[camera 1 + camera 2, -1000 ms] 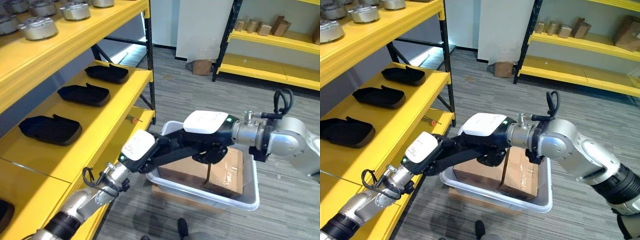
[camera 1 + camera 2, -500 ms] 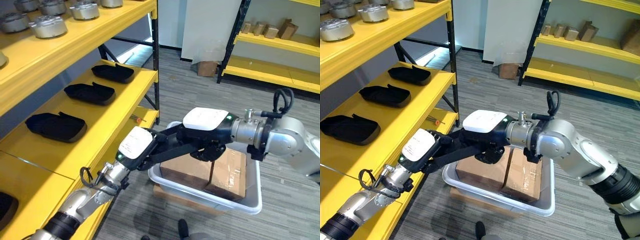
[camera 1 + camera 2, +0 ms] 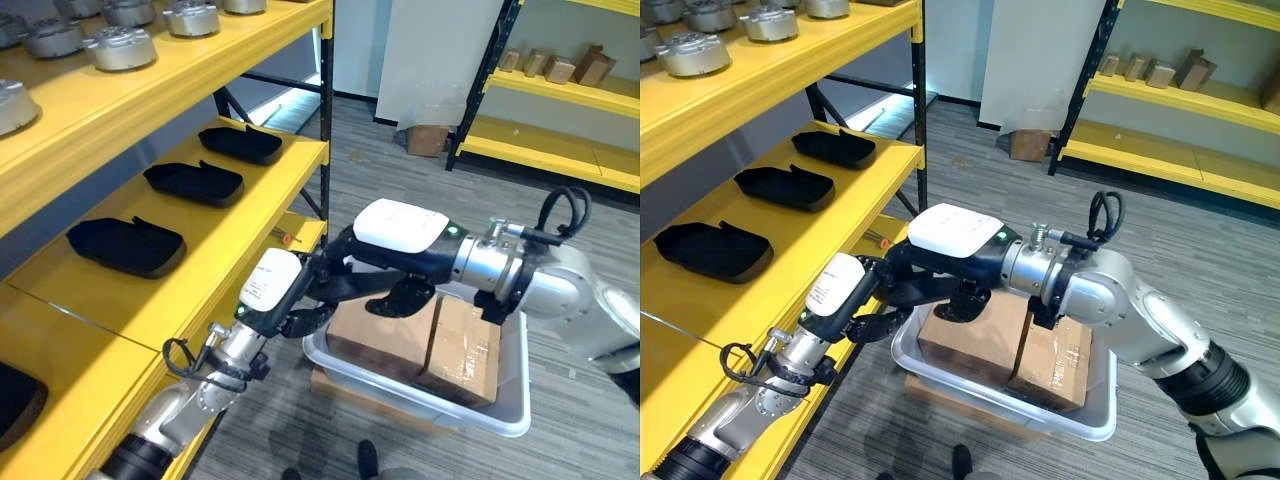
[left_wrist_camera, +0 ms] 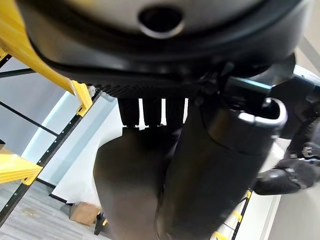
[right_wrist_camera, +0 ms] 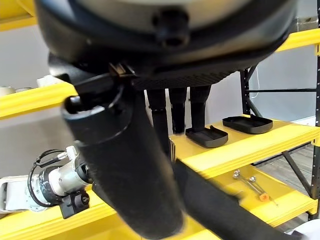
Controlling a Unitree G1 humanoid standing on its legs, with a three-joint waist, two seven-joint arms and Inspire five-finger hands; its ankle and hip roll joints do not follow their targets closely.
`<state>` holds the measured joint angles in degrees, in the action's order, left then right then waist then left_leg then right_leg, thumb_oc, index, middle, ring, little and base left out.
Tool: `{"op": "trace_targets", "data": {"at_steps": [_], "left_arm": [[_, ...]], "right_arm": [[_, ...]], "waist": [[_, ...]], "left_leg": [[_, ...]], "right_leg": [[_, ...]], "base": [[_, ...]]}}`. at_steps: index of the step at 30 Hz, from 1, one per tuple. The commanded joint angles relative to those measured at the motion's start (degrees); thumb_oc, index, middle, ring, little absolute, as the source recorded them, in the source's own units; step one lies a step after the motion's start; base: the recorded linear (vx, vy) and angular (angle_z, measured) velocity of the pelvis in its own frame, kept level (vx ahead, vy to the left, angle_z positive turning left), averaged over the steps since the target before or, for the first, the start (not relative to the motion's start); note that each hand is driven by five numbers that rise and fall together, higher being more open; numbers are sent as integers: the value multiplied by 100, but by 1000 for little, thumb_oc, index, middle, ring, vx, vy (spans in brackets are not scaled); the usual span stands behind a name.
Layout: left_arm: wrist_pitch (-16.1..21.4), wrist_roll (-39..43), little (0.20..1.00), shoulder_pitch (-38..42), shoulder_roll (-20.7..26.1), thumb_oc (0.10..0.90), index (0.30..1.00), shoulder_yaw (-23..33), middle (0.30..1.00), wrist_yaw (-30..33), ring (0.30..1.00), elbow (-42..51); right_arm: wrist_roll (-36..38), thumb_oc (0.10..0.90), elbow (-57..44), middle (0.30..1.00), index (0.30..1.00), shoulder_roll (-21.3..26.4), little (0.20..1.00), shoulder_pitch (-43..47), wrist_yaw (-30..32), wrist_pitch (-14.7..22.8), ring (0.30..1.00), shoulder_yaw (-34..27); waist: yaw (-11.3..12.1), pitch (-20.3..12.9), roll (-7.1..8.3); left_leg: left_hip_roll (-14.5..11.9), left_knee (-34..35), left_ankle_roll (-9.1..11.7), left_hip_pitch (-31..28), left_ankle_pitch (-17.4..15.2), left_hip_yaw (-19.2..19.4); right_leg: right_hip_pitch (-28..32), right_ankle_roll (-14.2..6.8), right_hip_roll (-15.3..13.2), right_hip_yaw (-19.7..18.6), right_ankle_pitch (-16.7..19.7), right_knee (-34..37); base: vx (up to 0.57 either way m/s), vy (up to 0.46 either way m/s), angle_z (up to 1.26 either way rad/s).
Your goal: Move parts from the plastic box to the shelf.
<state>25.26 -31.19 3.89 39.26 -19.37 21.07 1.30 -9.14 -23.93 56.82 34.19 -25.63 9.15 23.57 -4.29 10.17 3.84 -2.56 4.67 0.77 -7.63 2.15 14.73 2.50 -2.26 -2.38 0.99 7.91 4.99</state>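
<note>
The yellow shelf [image 3: 215, 245] runs along the robot's left, its middle level carrying four black tray-shaped parts [image 3: 125, 245] in a row with bare yellow surface before the one nearest the robot. The white plastic box [image 3: 505, 405] sits on the floor in front and to the right, beside the shelf's lower edge, and holds two brown cartons [image 3: 420, 340] side by side.

Both hands meet between box and shelf, above the box's near-left corner. The right hand [image 3: 400, 295] reaches in from the right and the left hand [image 3: 310, 300] from below left. A long dark part [image 5: 210, 200] shows past the right hand's fingers in its wrist view, lying roughly along the arm's reach towards the shelf; the fingers are opening around it. The left hand's fingers seem bent against the same dark piece, though I cannot tell if they truly grip.

The shelf lies to the left of the hands, so the left arm is nearer the open spot.
</note>
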Motion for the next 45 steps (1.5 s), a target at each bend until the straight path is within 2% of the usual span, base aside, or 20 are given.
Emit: {"op": "trace_targets", "data": {"at_steps": [1,4,6,15,18,19,22,25,28,29,30,31,32,34,35,36,38,39,41,45], "left_arm": [[150,382,300,504,-35,400,300,405,300,428,300,494],[172,401,300,343,-11,400,300,580,300,459,300,441],[201,402,300,200,45,400,300,673,300,505,300,469],[190,387,300,100,57,400,300,727,300,517,300,560],[142,345,300,87,54,400,300,664,300,545,300,597],[108,307,300,85,35,400,300,622,300,571,300,635],[91,294,300,64,13,400,300,604,300,573,300,701],[111,147,300,41,-35,400,300,565,300,652,300,771],[147,43,300,-83,-89,400,300,605,300,694,300,959],[147,43,300,-83,-89,400,300,605,300,694,300,959],[133,-12,300,-130,-98,400,300,615,300,730,300,1054],[129,-26,300,-138,-105,400,300,611,300,725,300,1094],[179,-25,300,-99,-87,400,300,565,300,698,300,1169],[190,-71,300,-43,-81,400,300,514,300,713,300,1224],[226,-93,300,55,-57,400,300,455,300,725,300,1266],[229,-119,300,109,-33,400,300,435,300,752,300,1281],[226,-134,300,147,-7,400,300,433,300,775,300,1298],[164,-139,300,236,85,400,300,425,300,843,300,1363],[49,-184,300,293,149,400,300,477,300,935,300,1430],[-64,-259,300,180,138,400,300,569,300,1044,300,1562]], "right_arm": [[508,900,-299,1000,1000,30,1000,190,352,243,1000,-583],[720,900,-573,1000,1000,277,1000,-115,189,346,1000,-850],[763,900,-711,1000,1000,480,1000,-441,431,453,1000,-1146],[405,900,-776,1000,1000,482,1000,-1085,828,517,1000,-1745],[128,900,-706,1000,1000,355,1000,-1259,1409,481,1000,-1969],[-13,900,-643,1000,1000,206,1000,-1334,1774,305,1000,-2097],[83,900,-512,1000,1000,-98,1000,-1601,2296,80,1000,-2380],[-19,900,-278,1000,1000,-566,1000,-2026,3076,-79,1000,-2691],[55,900,-64,1000,1000,-1302,1000,-2699,3851,-99,1000,-2983],[55,900,-64,1000,1000,-1302,1000,-2699,3851,-99,1000,-2983],[92,900,32,1000,1000,-1713,1000,-2980,4153,-90,1000,-3021],[162,900,78,1000,1000,-1879,1000,-3086,4258,-123,1000,-3026],[389,900,184,1000,1000,-2199,1000,-3320,4452,-249,1000,-3005],[545,900,287,1000,1000,-2344,1000,-3456,4579,-301,1000,-3018],[689,900,424,1000,1000,-2456,1000,-3590,4708,-269,1000,-3007],[766,900,508,1000,1000,-2506,1000,-3643,4775,-223,1000,-2995],[838,900,583,1000,1000,-2541,1000,-3673,4831,-166,1000,-2988],[1001,900,736,1000,1000,-2602,1000,-3731,4962,-45,1000,-2908],[1287,900,983,1000,1000,-2698,1000,-3715,4961,-82,1000,-2716],[1395,900,1255,1000,1000,-2734,1000,-3631,4868,-65,1000,-2468]], "waist": [[64,-416,129],[20,-392,138],[-1,-377,163],[-53,-329,182],[-100,-316,167],[-127,-316,145],[-164,-313,113],[-208,-277,63],[-255,-241,-24],[-255,-241,-24],[-292,-213,-64],[-318,-206,-87],[-384,-211,-138],[-443,-223,-175],[-505,-194,-223],[-521,-198,-250],[-534,-209,-268],[-512,-180,-286],[-437,-110,-322],[-343,-121,-385]], "left_leg": [[-57,33,33,-125,-605,-405],[-34,33,15,-132,-622,-388],[-4,27,-6,-124,-646,-382],[52,-6,-67,-115,-693,-350],[83,-7,-98,-138,-718,-308],[100,-12,-115,-154,-736,-285],[132,-17,-146,-167,-757,-264],[183,-17,-197,-161,-780,-242],[242,3,-247,-142,-787,-235],[242,3,-247,-142,-787,-235],[254,20,-266,-141,-780,-232],[258,26,-283,-140,-785,-269],[283,21,-334,-117,-800,-447],[305,9,-369,-86,-806,-603],[299,-24,-392,-41,-743,-778],[294,-22,-392,-5,-706,-848],[297,-24,-391,31,-685,-902],[332,-66,-376,106,-655,-1046],[370,-109,-347,198,-593,-1384],[354,22,-211,234,-457,-1592]], "right_leg": [[242,-596,-357,200,-487,1],[234,-608,-378,172,-473,1],[218,-640,-406,147,-453,1],[203,-703,-474,95,-408,1],[221,-729,-491,74,-393,1],[236,-737,-502,67,-398,-4],[250,-752,-507,59,-419,-31],[239,-770,-516,57,-448,-94],[186,-810,-530,68,-459,-161],[186,-810,-530,68,-459,-161],[142,-821,-526,66,-480,-238],[118,-824,-517,11,-510,-305],[93,-763,-416,-195,-699,-563],[61,-692,-300,-340,-871,-780],[-13,-552,-61,-506,-1062,-1112],[-70,-477,55,-557,-1143,-1240],[-116,-422,124,-563,-1217,-1333],[-129,-296,205,-524,-1279,-1346],[-111,-156,249,-449,-1310,-1296],[23,-91,290,-372,-1208,-928]], "base": [[-2,60,10],[-5,83,13],[-17,112,4],[-8,66,2],[11,100,0],[24,112,-1],[22,119,0],[6,130,-1],[-12,86,2],[-49,62,1],[-53,30,0],[-87,22,4],[-69,-10,5],[-111,-38,23],[-161,-56,43],[-127,-42,50],[-92,-48,88],[-173,-105,82],[-234,-208,50],[-134,-176,23]]}}
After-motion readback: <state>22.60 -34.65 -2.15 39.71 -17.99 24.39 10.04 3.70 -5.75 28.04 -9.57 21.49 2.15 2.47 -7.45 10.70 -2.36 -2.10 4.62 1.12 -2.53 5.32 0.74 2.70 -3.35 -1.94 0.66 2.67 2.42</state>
